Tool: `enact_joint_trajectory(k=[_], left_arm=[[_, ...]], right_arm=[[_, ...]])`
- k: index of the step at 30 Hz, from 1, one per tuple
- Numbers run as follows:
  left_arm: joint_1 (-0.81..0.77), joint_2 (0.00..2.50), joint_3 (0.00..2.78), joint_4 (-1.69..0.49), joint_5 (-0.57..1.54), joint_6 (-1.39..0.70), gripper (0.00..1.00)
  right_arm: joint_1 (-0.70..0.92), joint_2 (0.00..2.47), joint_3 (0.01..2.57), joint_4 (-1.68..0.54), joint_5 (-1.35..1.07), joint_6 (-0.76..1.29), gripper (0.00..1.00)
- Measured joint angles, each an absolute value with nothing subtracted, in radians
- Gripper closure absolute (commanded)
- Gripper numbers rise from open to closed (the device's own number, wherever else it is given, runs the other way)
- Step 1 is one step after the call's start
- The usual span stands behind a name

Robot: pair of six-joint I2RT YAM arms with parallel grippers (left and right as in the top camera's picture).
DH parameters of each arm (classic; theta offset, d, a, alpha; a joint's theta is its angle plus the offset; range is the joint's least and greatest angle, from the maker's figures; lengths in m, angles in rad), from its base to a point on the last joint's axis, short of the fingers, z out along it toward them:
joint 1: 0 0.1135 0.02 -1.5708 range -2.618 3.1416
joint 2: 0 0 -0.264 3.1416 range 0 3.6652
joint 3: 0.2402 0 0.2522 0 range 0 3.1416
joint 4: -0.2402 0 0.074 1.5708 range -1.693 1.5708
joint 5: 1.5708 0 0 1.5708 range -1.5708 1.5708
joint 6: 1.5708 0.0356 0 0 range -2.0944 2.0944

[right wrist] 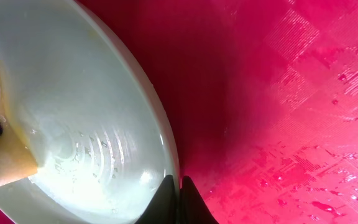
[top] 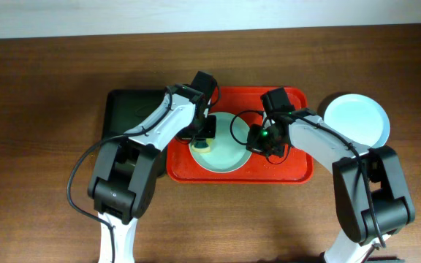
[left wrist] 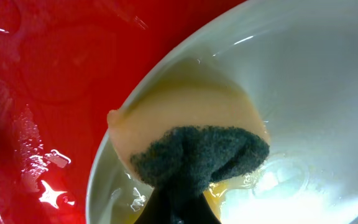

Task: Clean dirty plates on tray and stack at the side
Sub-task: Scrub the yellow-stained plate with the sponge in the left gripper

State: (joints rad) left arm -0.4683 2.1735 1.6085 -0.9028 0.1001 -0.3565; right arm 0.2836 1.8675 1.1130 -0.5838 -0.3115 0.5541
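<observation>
A pale mint plate (top: 229, 155) lies in the red tray (top: 298, 174). My left gripper (top: 205, 136) is shut on a yellow sponge (left wrist: 191, 118) by its dark scouring side, and the sponge presses on the plate's (left wrist: 316, 74) left inner rim, where a yellowish wet smear shows. My right gripper (top: 258, 140) is shut on the plate's right rim; in the right wrist view the fingertips (right wrist: 166, 198) pinch the edge of the plate (right wrist: 73, 93). A pale blue plate (top: 355, 119) sits on the table to the right of the tray.
A dark green-black tray (top: 126, 113) lies against the red tray's left side, partly under my left arm. The red tray's floor (right wrist: 291, 93) is wet with droplets. Brown tabletop surrounds everything.
</observation>
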Motion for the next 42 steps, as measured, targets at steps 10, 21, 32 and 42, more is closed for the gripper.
enact_joint_trajectory(k=[10,21,32,42], left_arm=[[-0.467,2.201,1.626,-0.867,0.276,-0.262,1.0],[-0.434,2.24,1.717,-0.947,0.491,-0.175,1.0],[-0.453,2.074,1.731,-0.994,0.272,-0.218,1.0],[-0.524,2.074,1.523,-0.843,0.092,-0.39,1.0]], right_arm=[[0.283,1.868,1.113,-0.584,-0.293,0.554,0.96],[0.283,1.868,1.113,-0.583,-0.292,0.554,0.96],[0.283,1.868,1.114,-0.583,-0.293,0.554,0.96],[0.283,1.868,1.114,-0.583,-0.293,0.554,0.96]])
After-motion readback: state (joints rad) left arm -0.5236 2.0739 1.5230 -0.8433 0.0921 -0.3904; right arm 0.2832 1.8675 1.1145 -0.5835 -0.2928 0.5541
